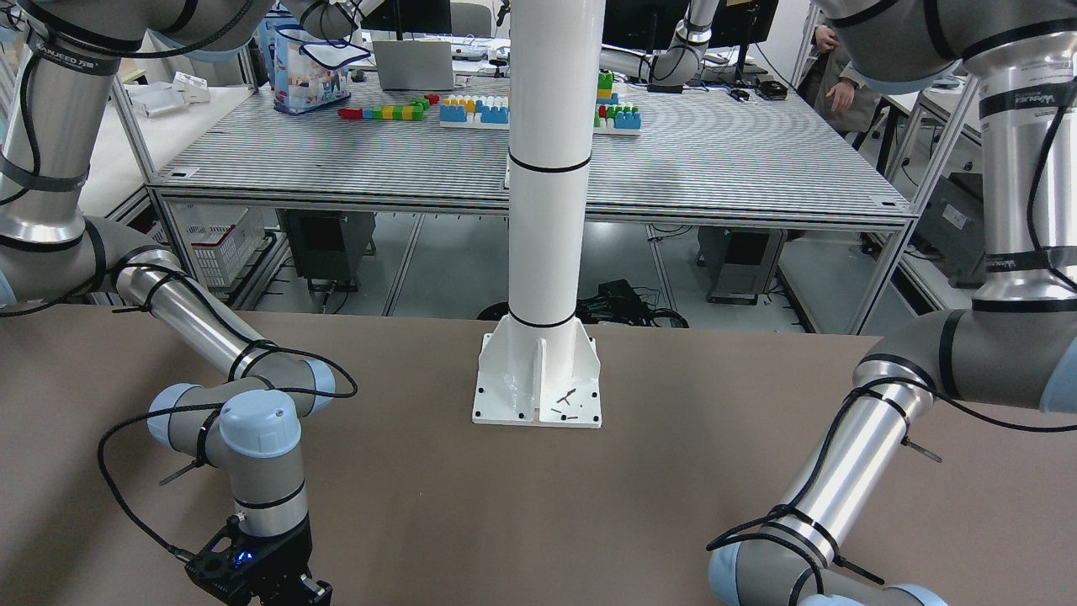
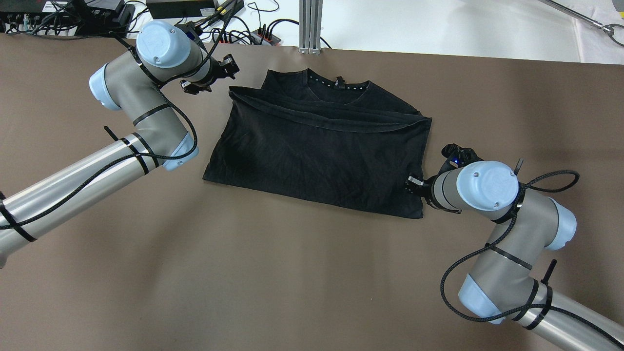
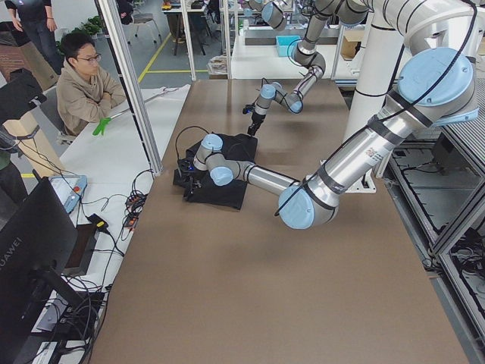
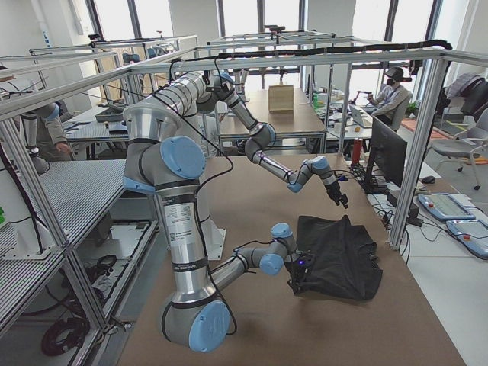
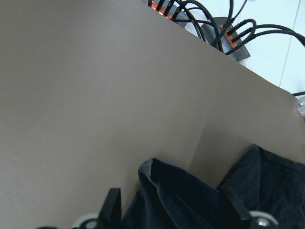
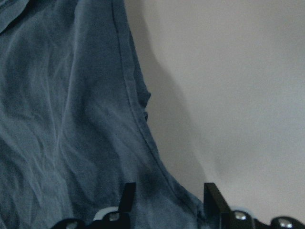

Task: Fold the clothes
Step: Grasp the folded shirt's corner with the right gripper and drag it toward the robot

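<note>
The clothes (image 2: 317, 156) lie long axis across the table (image 2: 312, 273) — left gripper (image 2: 228, 69) at the far-left corner, right gripper (image 2: 415, 185) over the near-right hem — both jaws part open, empty.

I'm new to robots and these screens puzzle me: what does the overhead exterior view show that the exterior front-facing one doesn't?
Only the overhead view shows the black, thin fabric garment, lying partly folded between the two arms. Only the front-facing view shows the white pole on its white base plate, and coloured toy blocks on a striped table behind. Both show the brown tabletop and the grey left arm and right arm.
</note>
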Controlling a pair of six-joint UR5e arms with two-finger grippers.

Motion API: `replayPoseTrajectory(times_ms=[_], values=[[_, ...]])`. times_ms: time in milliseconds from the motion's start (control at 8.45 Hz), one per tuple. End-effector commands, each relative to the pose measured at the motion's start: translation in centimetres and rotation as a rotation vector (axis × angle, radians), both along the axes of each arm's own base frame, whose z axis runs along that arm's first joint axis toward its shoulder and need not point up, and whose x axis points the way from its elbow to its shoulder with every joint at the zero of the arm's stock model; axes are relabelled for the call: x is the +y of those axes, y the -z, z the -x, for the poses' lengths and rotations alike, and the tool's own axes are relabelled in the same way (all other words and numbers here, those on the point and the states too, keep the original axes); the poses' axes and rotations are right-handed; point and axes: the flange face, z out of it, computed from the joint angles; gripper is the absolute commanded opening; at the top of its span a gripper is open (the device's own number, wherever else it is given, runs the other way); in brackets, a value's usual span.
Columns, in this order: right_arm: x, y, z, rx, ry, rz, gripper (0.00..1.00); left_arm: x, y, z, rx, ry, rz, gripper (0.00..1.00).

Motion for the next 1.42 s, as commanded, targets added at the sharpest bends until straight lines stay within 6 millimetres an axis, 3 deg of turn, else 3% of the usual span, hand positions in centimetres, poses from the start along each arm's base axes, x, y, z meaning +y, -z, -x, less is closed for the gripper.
replayPoseTrajectory(times_ms=[0,118,237,355,473,710,946,1065,1301], values=[[1.3,-1.0,1.4,0.018,0.025,0.006,0.59,-0.1,1.2,-0.2,0.005,0.002,-0.006,0.76],[1.3,-1.5,1.6,0.027,0.030,0.009,0.57,-0.1,1.2,-0.2,0.006,-0.001,-0.008,0.76],[1.2,-1.7,1.7,0.031,0.031,0.011,0.46,-0.1,1.3,-0.2,0.008,0.001,-0.010,0.76],[1.1,-1.7,1.6,0.031,0.029,0.011,0.30,0.0,1.5,-0.1,0.011,0.004,-0.013,0.77],[1.2,-1.5,1.7,0.026,0.025,0.015,0.00,0.0,1.6,-0.1,0.012,0.004,-0.014,0.77],[1.2,-1.4,1.6,0.021,0.029,0.015,0.00,0.0,1.6,-0.1,0.011,0.005,-0.014,0.77],[2.6,0.7,0.1,-0.020,0.044,0.012,0.00,0.0,2.4,-0.1,0.019,0.009,-0.017,0.77],[4.9,1.0,-1.6,-0.052,0.089,0.031,0.00,-0.1,2.7,-0.1,0.026,0.016,-0.013,0.77],[12.2,3.3,-4.4,-0.156,0.268,0.081,0.00,0.1,3.2,0.1,0.032,0.017,-0.019,0.77]])
